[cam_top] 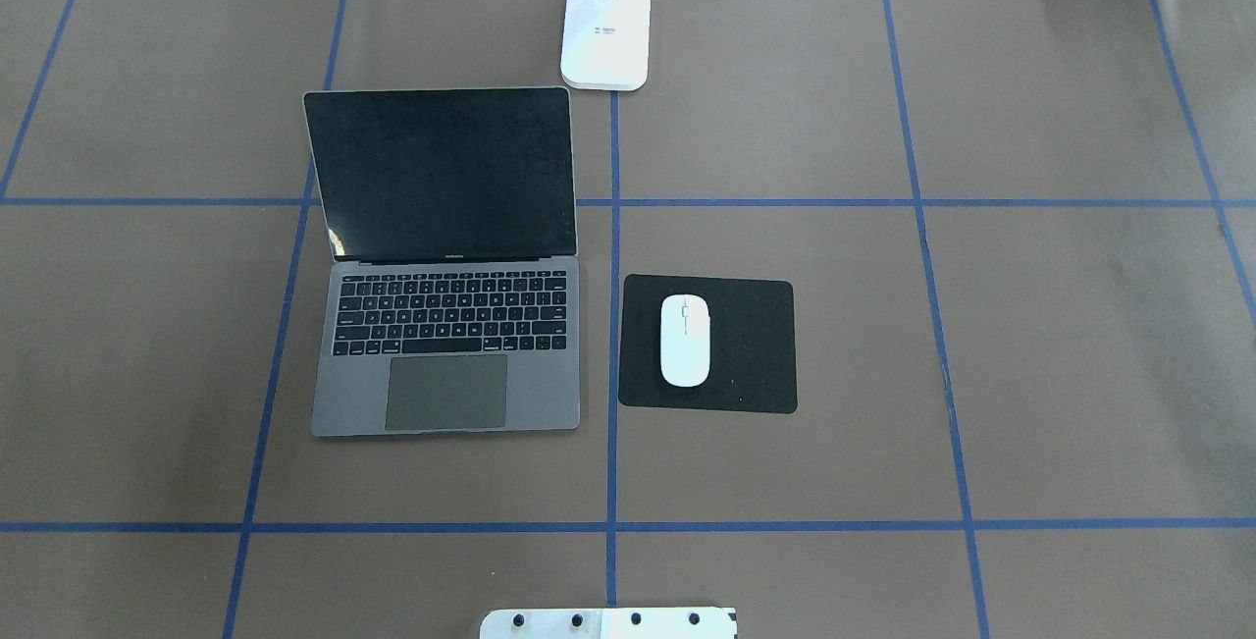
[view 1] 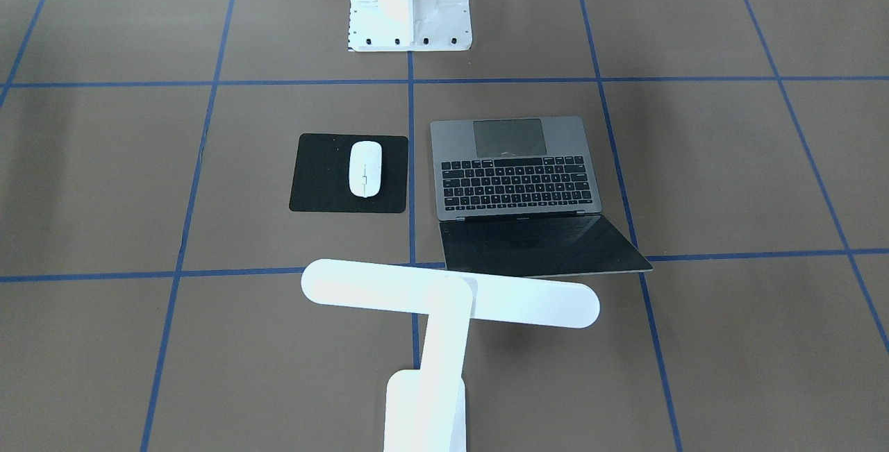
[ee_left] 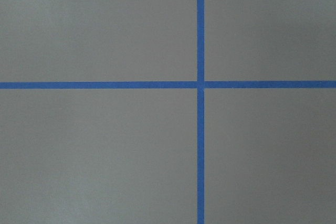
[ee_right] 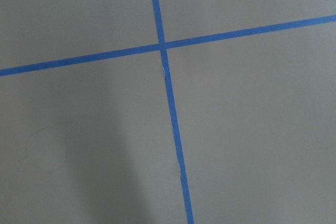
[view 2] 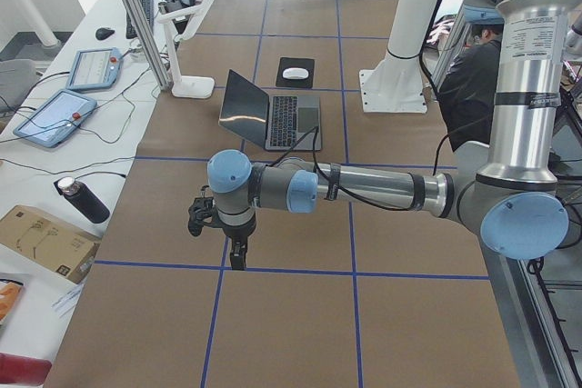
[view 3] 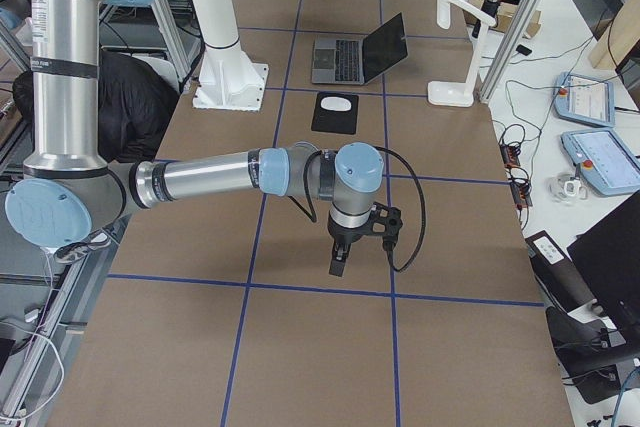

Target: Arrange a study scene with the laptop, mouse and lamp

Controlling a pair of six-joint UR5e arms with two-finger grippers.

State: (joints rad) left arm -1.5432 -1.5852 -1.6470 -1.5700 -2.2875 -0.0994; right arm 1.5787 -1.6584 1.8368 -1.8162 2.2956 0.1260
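Left pincer (view 2: 236,261) and right pincer (view 3: 338,265): cannot tell if open; mouse (cam_top: 685,340) rests on black mat (cam_top: 756,345).

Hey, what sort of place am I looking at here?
Probably a robotics lab: a table papered brown with a blue tape grid, an industrial robot arm reaching over it, and control pendants on the side bench.

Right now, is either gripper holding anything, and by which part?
Nothing held. The laptop, mouse on its mat and lamp all sit on the table, away from the left gripper and right gripper.
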